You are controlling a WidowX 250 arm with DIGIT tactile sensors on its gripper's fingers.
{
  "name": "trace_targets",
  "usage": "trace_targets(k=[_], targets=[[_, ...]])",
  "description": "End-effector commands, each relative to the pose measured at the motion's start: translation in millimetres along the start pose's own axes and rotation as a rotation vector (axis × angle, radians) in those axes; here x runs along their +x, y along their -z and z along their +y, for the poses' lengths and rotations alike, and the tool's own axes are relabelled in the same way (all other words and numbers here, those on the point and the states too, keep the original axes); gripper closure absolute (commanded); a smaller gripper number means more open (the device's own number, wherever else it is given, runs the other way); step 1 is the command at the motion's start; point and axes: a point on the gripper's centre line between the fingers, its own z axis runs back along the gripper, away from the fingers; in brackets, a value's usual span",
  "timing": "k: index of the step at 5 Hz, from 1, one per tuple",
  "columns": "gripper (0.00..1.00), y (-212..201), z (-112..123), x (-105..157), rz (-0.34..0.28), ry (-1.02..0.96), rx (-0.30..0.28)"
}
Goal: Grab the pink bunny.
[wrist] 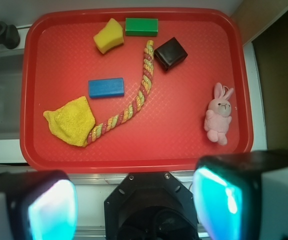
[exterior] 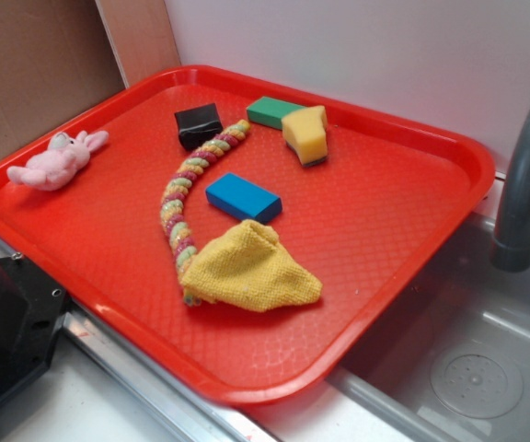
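On the red tray [exterior: 412, 221], seen from the exterior camera, the pink bunny [exterior: 58, 162] lies at the far left edge: pale, fuzzy, two long ears, stubby limbs. Next come a black block [exterior: 198, 124], a braided rope [exterior: 188, 189], a blue block [exterior: 243, 197], a yellow cloth [exterior: 248, 269], a green block [exterior: 274, 111] and a yellow sponge [exterior: 306, 134]. From the wrist camera, the gripper [wrist: 134, 205] hangs spread wide and empty, well apart from the bunny.
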Motion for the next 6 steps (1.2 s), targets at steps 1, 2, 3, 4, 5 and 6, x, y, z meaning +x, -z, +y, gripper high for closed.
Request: trace_targets(k=[1,2,3,4,5,6], targets=[[0.0,0.0,0.0,0.0,0.0,0.0,0.0],[0.0,53.7,50.5,45.6,0.042,-0.151,0.058],[0.0,105.2,79.3,66.3,0.03,-0.249,0.055],[0.0,144.5,101.5,72.1,0.009,-0.353,0.106],[0.0,149.5,112.7,58.4,0.002,-0.376,0.135],[0.0,149.8,132.8,32.5,0.002,-0.411,0.143]])
